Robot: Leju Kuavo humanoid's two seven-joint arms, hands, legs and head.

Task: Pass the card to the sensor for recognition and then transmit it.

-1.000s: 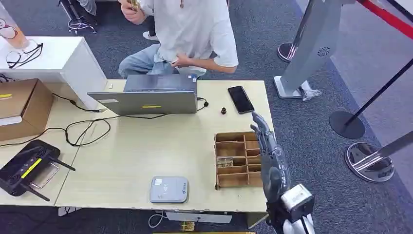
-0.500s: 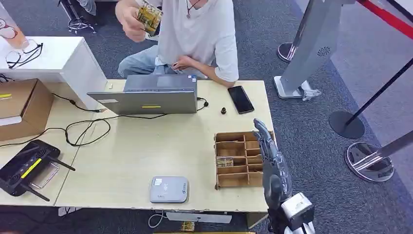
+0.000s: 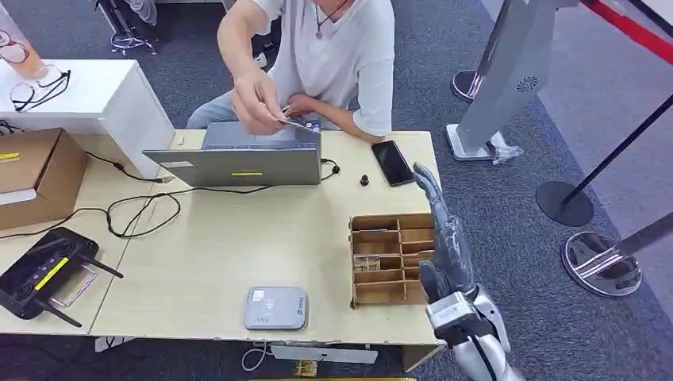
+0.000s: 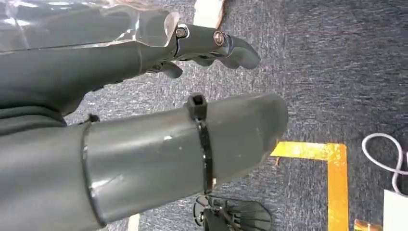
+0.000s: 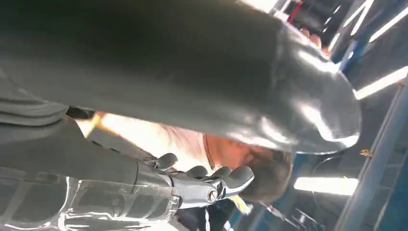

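A person sits behind the table and pinches a thin card [image 3: 292, 122] over the back of the grey laptop [image 3: 242, 163]. The grey sensor pad [image 3: 275, 308] lies near the table's front edge. A wooden compartment box [image 3: 379, 278] stands right of it, with a card [image 3: 367, 262] in one slot. My right hand [image 3: 446, 234] is raised over the box's right side, fingers stretched toward the person and holding nothing; the right wrist view shows this hand [image 5: 120, 173] in front of the person. My left hand [image 4: 120, 62] hangs over the carpet, fingers apart and holding nothing.
A black phone [image 3: 392, 162] lies at the far right of the table [image 3: 214, 254]. Cables [image 3: 143, 208] run across the left part, beside a black router [image 3: 44, 270] and a cardboard box [image 3: 32, 175]. Stanchion bases [image 3: 601, 262] stand on the floor to the right.
The person's hand with the card came down from high up to just over the laptop. My right hand turned, tipping its fingers more upright.
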